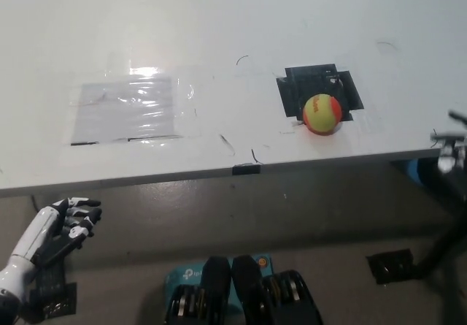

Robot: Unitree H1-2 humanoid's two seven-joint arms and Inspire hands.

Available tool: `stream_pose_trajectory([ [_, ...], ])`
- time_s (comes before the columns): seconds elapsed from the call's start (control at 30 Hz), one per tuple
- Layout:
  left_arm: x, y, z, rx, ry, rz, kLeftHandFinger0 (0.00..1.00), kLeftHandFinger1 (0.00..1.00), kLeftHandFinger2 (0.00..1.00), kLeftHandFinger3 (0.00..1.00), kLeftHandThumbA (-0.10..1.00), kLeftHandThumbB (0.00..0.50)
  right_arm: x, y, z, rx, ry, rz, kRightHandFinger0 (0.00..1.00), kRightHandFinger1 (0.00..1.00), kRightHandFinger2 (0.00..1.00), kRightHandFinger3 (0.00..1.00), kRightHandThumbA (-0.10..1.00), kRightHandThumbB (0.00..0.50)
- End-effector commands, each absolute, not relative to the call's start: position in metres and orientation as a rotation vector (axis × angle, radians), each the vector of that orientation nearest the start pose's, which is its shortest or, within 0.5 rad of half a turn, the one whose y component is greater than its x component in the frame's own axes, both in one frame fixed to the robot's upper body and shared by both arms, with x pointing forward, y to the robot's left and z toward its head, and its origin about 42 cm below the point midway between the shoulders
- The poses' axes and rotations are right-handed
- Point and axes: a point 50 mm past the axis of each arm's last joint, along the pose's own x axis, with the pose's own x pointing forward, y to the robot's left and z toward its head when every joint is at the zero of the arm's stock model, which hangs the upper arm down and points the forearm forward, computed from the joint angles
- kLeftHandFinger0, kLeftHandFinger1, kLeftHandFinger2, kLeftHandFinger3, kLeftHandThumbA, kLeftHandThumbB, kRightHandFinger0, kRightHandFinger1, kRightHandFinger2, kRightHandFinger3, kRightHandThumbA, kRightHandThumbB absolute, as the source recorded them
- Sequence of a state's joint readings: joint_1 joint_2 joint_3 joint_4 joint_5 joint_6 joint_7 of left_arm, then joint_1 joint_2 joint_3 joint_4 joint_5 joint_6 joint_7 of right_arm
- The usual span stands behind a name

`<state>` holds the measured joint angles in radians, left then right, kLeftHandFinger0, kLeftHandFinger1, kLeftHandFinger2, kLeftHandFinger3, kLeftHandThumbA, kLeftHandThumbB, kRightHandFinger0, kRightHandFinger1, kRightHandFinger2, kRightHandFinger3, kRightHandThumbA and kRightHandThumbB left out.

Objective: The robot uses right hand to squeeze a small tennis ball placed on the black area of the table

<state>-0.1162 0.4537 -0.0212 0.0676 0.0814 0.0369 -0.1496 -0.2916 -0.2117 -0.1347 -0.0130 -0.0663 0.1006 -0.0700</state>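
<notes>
A small ball (322,113), yellow-green with a red-orange half, rests on the white table (219,25). It sits at the near edge of a patch of black tape (315,85). My black right hand (450,146) shows as a blurred dark shape at the picture's right edge, at the table's front edge and well apart from the ball. Its fingers are blurred but apart. My white left hand (64,221) rests below the table's front edge at the lower left, fingers loosely curled and apart, holding nothing.
A clear plastic sheet (125,109) is taped flat on the table's left half. A small black tab (246,169) sits on the table's front edge. On the floor lie a blue box (182,275) and a black plate (390,265).
</notes>
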Motion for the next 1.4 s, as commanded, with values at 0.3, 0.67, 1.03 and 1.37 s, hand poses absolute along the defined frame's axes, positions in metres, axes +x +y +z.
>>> stream_pose_trajectory([
  [0.3, 0.324, 0.345, 0.149, 0.559, -0.007, -0.16, 0.42, 0.5, 0.61, 0.68, 0.73, 0.034, 0.428, -0.269, 0.314, -0.306, -0.452, -0.071, 0.44, 0.47, 0.6, 0.73, 0.18, 0.325],
  [0.67, 0.324, 0.346, 0.149, 0.56, -0.001, -0.157, 0.4, 0.49, 0.61, 0.69, 0.69, 0.001, 0.449, -0.238, 0.311, -0.603, -0.205, 0.14, 1.0, 1.0, 1.0, 1.0, 0.46, 0.456],
  [1.03, 0.324, 0.346, 0.15, 0.563, -0.017, -0.164, 0.4, 0.49, 0.59, 0.69, 0.69, 0.004, 0.472, -0.19, 0.275, -0.821, -0.066, 0.241, 1.0, 1.0, 1.0, 1.0, 0.74, 0.5],
  [1.37, 0.325, 0.346, 0.151, 0.559, -0.014, -0.168, 0.4, 0.49, 0.6, 0.69, 0.67, 0.0, 0.484, -0.153, 0.244, -0.799, -0.031, 0.205, 1.0, 1.0, 1.0, 1.0, 0.68, 0.5],
])
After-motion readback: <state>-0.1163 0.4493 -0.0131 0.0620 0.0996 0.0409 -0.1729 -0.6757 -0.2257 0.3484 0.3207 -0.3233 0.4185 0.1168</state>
